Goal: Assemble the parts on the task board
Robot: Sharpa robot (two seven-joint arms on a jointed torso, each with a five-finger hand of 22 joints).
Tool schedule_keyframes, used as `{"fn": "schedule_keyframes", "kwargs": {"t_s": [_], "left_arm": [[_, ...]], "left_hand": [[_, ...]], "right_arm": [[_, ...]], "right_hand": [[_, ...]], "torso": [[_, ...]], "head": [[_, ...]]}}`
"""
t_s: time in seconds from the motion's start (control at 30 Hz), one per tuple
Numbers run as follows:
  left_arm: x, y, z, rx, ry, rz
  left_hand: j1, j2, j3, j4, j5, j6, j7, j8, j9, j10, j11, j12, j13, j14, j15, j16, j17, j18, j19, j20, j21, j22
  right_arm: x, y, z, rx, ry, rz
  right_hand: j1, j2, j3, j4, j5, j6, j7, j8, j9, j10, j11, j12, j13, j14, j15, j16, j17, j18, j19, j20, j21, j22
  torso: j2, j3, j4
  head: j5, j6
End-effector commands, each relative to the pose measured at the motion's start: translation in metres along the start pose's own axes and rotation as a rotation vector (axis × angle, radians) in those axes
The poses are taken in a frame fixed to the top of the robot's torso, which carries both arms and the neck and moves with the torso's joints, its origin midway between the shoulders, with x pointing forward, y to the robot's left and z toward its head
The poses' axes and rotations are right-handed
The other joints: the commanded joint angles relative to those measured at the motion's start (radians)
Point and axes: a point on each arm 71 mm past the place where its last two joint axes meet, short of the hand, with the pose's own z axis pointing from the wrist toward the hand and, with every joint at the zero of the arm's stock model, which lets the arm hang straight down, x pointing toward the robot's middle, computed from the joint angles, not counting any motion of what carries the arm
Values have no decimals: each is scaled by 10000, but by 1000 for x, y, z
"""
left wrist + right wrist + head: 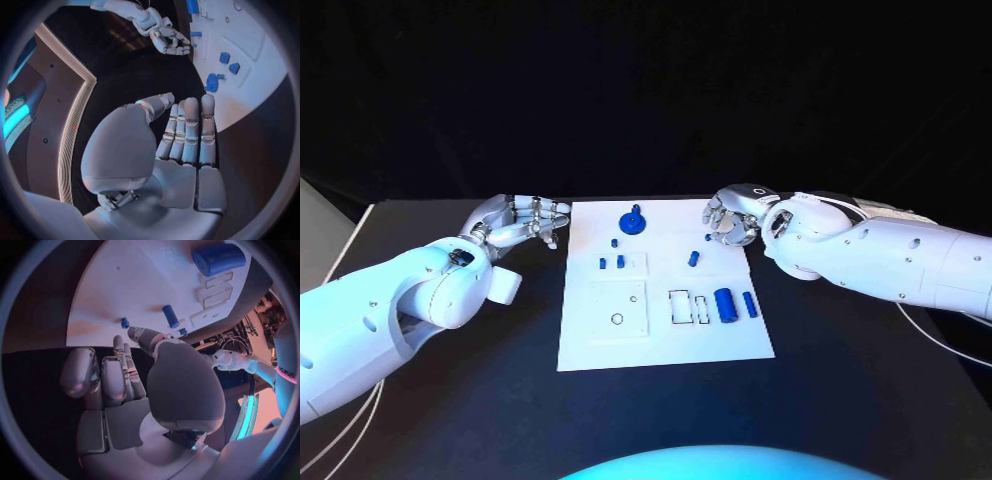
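left hand (519, 222) empty, fingers apart, beside board (733, 340) | right hand (737, 217) curled, grasping nothing | risk: a reach could knock the loose cylinder (726, 303) rolling.

Eight blue parts (724, 302), one task board (664, 338)

Bare black table (473, 390) is lying open behind both hands. Ahead of the left hand (519, 222), the round blue part (633, 222) is standing up from the task board (661, 345); a large blue cylinder (724, 303) is blocking the right hand's (737, 216) near side.
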Motion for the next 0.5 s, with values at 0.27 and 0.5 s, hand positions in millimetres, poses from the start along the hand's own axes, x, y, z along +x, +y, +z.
{"fn": "schedule_keyframes", "kwargs": {"t_s": [0.27, 0.5], "left_arm": [[-1, -6, -8, 569, -376, -843], [-2, -6, -10, 517, -471, -875]], "left_hand": [[-10, 97, -59, 15, 35, 7, 84, 60, -14, 13, 81, -34, -21, -71, -24, -54, -29, 142, -85, -13, -86, -26], [0, 127, -61, 21, 35, 6, 89, 64, -17, 18, 84, -30, -28, -68, -24, -68, -43, 143, -76, -13, -100, -39]], "right_arm": [[9, 1, 0, 250, 432, -930], [14, 3, 1, 212, 594, -885]], "right_hand": [[-101, -86, -147, 8, -29, -40, 1, -79, 8, -152, 0, 4, -37, 477, 77, 122, 10, -79, 44, 98, 103, 69], [-25, 17, -79, 12, 13, 113, 19, -18, 34, -10, -12, 66, -39, 474, 67, 210, 15, -83, 54, 121, 248, 189]], "torso": [[19, 9, 0], [8, 20, 3]], "head": [[23, -31], [57, -64]]}}
